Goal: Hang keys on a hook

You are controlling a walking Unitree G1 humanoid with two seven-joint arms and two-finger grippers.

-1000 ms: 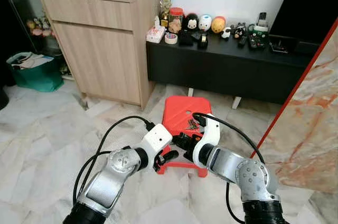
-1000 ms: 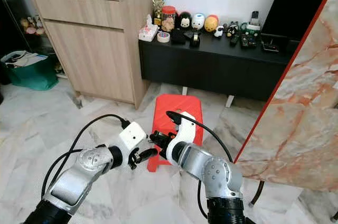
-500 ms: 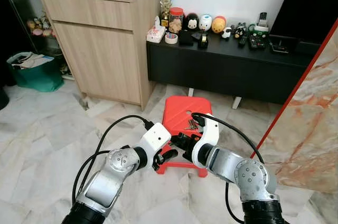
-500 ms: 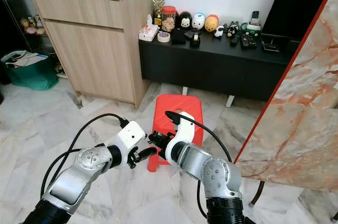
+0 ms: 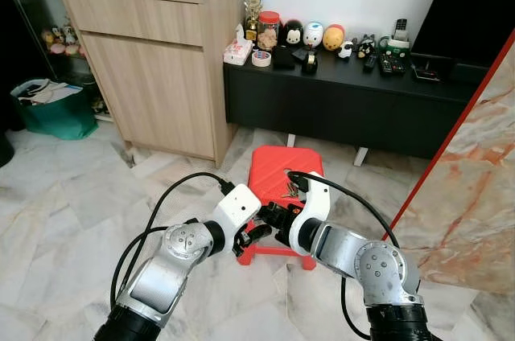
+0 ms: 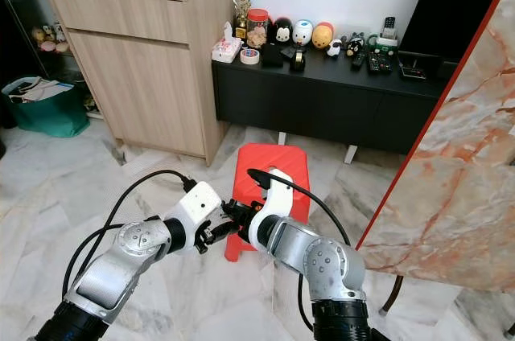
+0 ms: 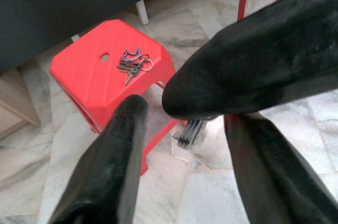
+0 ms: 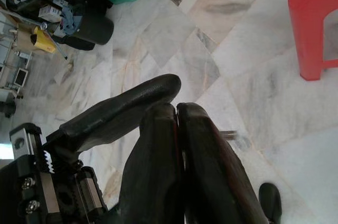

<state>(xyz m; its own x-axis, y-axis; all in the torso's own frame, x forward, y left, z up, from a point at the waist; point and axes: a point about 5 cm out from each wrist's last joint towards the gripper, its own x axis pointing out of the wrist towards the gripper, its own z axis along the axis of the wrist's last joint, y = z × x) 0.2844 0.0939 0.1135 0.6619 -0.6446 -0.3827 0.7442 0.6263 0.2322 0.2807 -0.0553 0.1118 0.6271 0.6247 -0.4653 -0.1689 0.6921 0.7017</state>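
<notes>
Keys lying in a small bunch on top of a red plastic stool on the marble floor, in front of a black low cabinet. Left gripper with fingers spread, right gripper with fingers pressed together on nothing, meeting tip to tip just before the stool.

The room is bright and soft, and the head views are sharp, with a white shine on the marble floor left of the red stool. Straight lines bend a little far from the stool, near the picture edges. In the wrist views the big black fingers up close look blurry, while the stool behind them is clear.
</notes>
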